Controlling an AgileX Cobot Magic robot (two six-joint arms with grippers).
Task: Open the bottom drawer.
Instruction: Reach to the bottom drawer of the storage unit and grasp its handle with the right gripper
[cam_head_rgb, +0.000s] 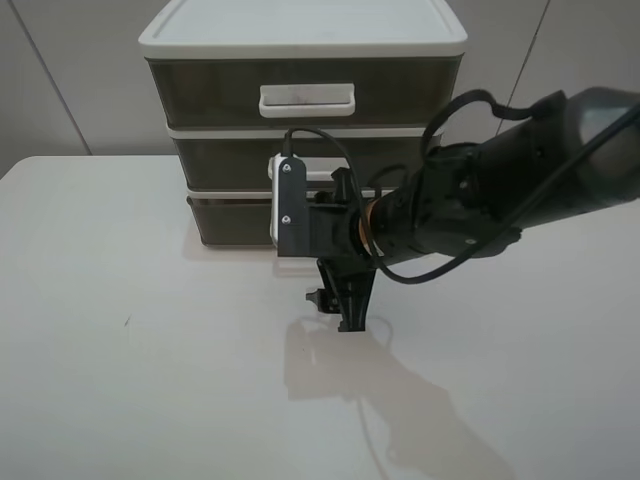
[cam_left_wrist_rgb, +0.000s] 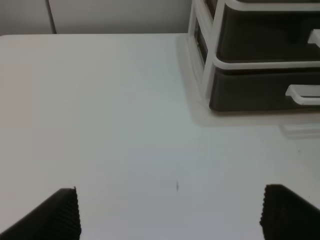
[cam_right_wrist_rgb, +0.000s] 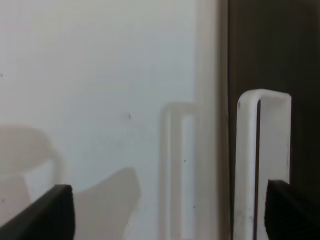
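Observation:
The drawer unit (cam_head_rgb: 300, 40) stands at the back of the table. The bottom drawer (cam_head_rgb: 230, 222) is shallow, smoky brown and shut flush; my right arm hides its handle in the exterior high view. My right gripper (cam_head_rgb: 338, 305) points down just in front of it. In the right wrist view the right gripper (cam_right_wrist_rgb: 167, 200) is open, and the white loop handle (cam_right_wrist_rgb: 247, 165) on the drawer front (cam_right_wrist_rgb: 300, 75) lies between the fingers, close to one finger (cam_right_wrist_rgb: 287, 210). My left gripper (cam_left_wrist_rgb: 169, 200) is open and empty over the table, well away from the bottom drawer (cam_left_wrist_rgb: 250, 92) and its handle (cam_left_wrist_rgb: 302, 94).
The tall top drawer (cam_head_rgb: 200, 95) with a wide white handle (cam_head_rgb: 306, 98) and the middle drawer (cam_head_rgb: 220, 158) sit above it. The white table (cam_head_rgb: 130, 330) spreads to the left and front. A wall stands behind the unit.

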